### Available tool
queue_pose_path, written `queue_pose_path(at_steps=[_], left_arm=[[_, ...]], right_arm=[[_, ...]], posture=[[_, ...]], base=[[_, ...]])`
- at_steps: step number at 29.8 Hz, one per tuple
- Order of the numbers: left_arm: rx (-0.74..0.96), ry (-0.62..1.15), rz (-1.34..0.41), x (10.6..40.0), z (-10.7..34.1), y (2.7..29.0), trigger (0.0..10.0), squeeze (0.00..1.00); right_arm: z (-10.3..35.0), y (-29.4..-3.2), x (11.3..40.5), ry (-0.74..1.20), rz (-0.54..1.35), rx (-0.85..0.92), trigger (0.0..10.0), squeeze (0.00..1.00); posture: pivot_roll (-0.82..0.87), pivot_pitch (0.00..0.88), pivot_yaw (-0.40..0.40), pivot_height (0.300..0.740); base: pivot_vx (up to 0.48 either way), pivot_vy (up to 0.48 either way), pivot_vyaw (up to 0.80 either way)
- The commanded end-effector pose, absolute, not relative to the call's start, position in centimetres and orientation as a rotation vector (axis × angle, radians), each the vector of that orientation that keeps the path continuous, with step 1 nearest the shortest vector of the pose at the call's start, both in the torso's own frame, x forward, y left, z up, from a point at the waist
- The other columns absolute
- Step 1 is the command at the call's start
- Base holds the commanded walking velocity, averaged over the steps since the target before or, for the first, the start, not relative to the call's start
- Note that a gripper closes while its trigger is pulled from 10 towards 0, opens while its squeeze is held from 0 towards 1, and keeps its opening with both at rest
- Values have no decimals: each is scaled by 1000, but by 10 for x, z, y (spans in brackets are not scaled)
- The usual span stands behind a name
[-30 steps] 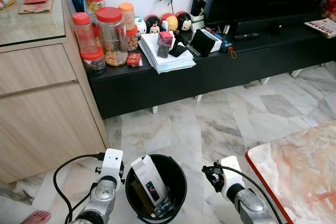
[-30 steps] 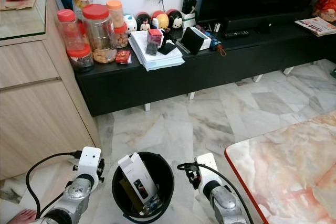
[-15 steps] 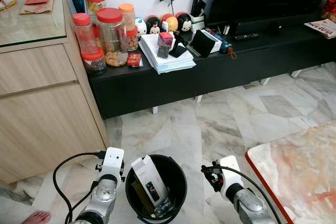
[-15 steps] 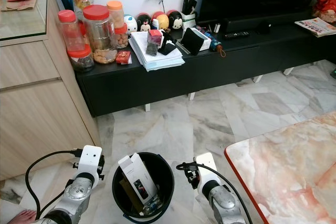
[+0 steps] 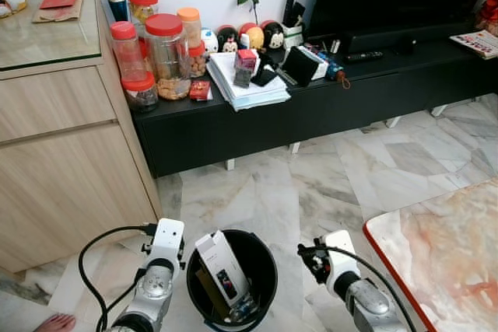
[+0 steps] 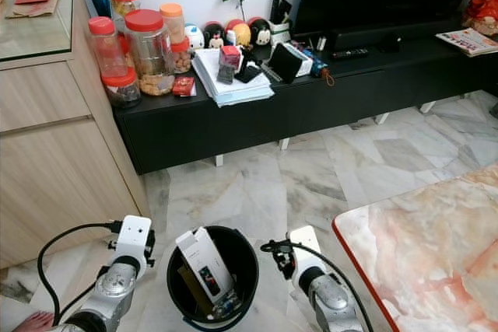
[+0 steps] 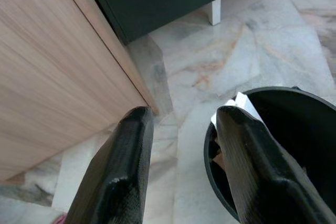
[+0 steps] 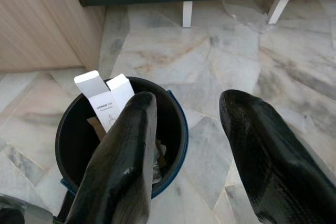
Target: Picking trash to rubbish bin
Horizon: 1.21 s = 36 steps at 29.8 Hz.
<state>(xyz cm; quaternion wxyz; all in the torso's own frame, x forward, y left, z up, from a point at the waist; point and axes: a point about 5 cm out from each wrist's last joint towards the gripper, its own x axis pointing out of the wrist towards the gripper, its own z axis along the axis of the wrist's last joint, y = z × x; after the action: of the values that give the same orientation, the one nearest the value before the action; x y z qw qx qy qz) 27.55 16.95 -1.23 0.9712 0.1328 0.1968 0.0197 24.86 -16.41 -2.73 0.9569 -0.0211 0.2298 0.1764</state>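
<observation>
A black rubbish bin [image 5: 268, 271] stands on the marble floor right in front of me, between my two arms. Inside it a white cardboard box [image 5: 220, 263] leans upright with its flaps open, above some smaller trash at the bottom. My left gripper [image 7: 181, 145] hangs open beside the bin on the cabinet side, nothing between its fingers [image 7: 122, 174]. My right gripper [image 8: 188, 124] is open and empty too, over the floor at the bin's other side, its fingers [image 8: 124, 157] framing mostly bare floor.
A wooden cabinet [image 5: 62, 161] stands to the left. A low black TV console [image 5: 334, 106] ahead carries jars, papers and small items. A marble-topped table with a red edge [image 5: 443, 246] is at the right. A person's foot [image 5: 54, 322] rests at bottom left.
The head view has shifted slightly. Both arms, the bin and the box stay where they were.
</observation>
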Motion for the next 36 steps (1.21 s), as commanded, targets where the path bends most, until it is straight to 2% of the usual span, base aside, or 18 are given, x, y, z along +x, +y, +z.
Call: queue_pose_path(at_steps=[1, 36], left_arm=[[268, 408, 27, 271, -16, 168, 10000, 0], [253, 410, 32, 271, -16, 167, 10000, 0]], right_arm=[[-29, -166, 246, 476, 346, -31, 10000, 0], [-28, -168, 247, 474, 343, -32, 10000, 0]], posture=[[55, 31, -73, 740], [53, 56, -82, 740]], base=[[-274, 0, 0], [-269, 0, 0]])
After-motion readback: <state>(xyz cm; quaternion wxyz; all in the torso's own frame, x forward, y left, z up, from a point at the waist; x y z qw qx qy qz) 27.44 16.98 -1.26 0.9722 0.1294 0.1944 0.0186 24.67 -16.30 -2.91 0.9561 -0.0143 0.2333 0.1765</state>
